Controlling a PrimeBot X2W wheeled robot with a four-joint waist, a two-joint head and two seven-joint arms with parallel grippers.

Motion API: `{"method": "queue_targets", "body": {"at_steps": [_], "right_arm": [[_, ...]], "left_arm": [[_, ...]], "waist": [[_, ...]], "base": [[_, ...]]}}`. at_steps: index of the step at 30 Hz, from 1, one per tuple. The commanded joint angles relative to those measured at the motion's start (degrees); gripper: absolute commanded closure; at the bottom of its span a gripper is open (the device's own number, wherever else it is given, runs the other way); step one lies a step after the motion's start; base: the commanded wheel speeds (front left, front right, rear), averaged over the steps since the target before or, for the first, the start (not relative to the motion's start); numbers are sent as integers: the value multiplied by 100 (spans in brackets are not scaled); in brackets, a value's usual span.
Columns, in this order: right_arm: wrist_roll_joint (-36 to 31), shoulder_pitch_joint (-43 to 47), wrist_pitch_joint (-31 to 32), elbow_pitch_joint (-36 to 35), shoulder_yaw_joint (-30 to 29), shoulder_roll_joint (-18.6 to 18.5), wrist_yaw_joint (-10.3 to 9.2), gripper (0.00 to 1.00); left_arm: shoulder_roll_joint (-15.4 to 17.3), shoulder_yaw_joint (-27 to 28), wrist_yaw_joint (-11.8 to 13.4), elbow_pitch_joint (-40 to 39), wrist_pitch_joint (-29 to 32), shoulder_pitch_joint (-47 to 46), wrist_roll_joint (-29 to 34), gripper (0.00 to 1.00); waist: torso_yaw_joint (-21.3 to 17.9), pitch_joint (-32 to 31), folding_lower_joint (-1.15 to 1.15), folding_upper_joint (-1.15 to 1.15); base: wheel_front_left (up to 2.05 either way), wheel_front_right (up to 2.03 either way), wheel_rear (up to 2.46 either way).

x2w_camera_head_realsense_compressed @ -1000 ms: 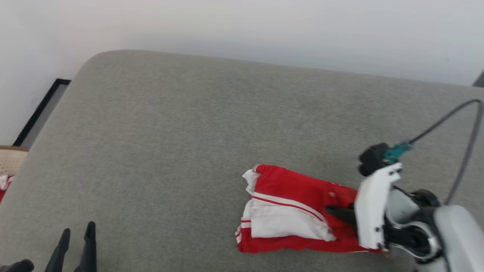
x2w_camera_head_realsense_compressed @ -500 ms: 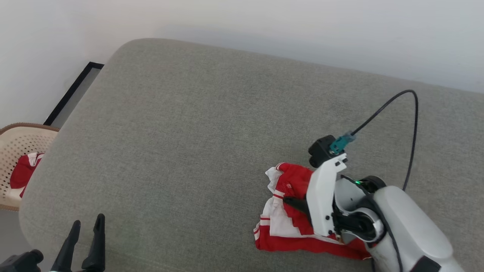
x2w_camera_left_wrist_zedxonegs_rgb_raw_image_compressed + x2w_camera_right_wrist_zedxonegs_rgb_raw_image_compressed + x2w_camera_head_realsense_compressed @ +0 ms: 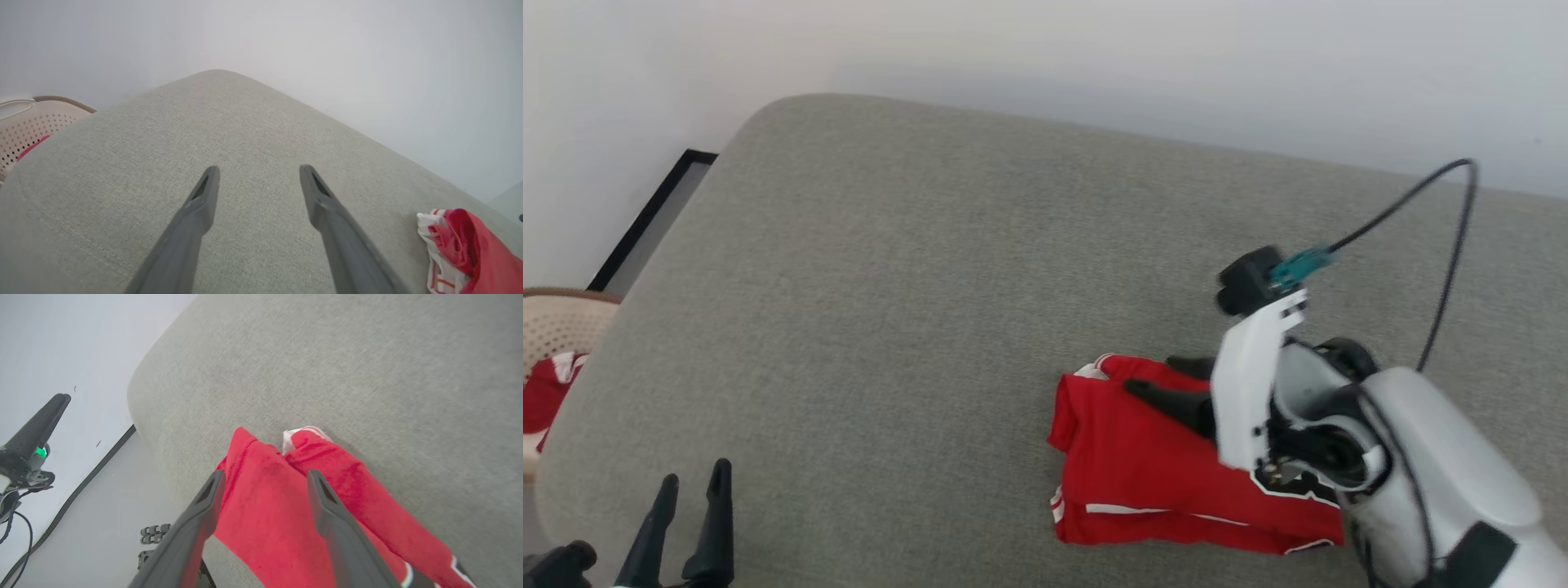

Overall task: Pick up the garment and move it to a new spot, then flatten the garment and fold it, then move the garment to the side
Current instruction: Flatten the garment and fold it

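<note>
The red jersey shirt [image 3: 1152,457] lies folded near the front edge of the grey upholstered cushion [image 3: 931,269]. The right jaws stand spread over the shirt's far left part, both tips above red cloth, pinching nothing. The left jaws, also spread and empty, hover at the cushion's front left corner, well apart from the shirt.

white arm [image 3: 1437,441], dark fingers [image 3: 1168,398] (teal-plugged black cable [image 3: 1342,241]).
</note>
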Motion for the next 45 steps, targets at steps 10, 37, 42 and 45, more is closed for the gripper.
{"method": "queue_targets", "body": {"at_steps": [10, 37, 42, 45], "right_arm": [[-107, 643, -853, -710, -812, -617, -2, 0], [-1268, 2642, -4559, -822, -1720, -1283, -2, 0], [-1378, 2831, -5165, -579, -1538, -1297, -2, 0], [-1395, 2926, -5395, -399, -1483, -1278, -2, 0]], "left_arm": [[43, 230, -21, -153, -28, 245, 189, 0], [112, 637, -20, -751, -29, 797, 1034, 0], [79, 598, -20, -835, -29, 843, 1305, 0], [67, 537, -16, -870, -29, 867, 1372, 0]], "waist": [[-561, -239, 0, 0], [-1554, -817, 0, 0], [-1569, -896, 0, 0], [-1566, -946, 0, 0]], "base": [[0, 0, 0], [0, 0, 0], [0, 0, 0], [0, 0, 0]]}}
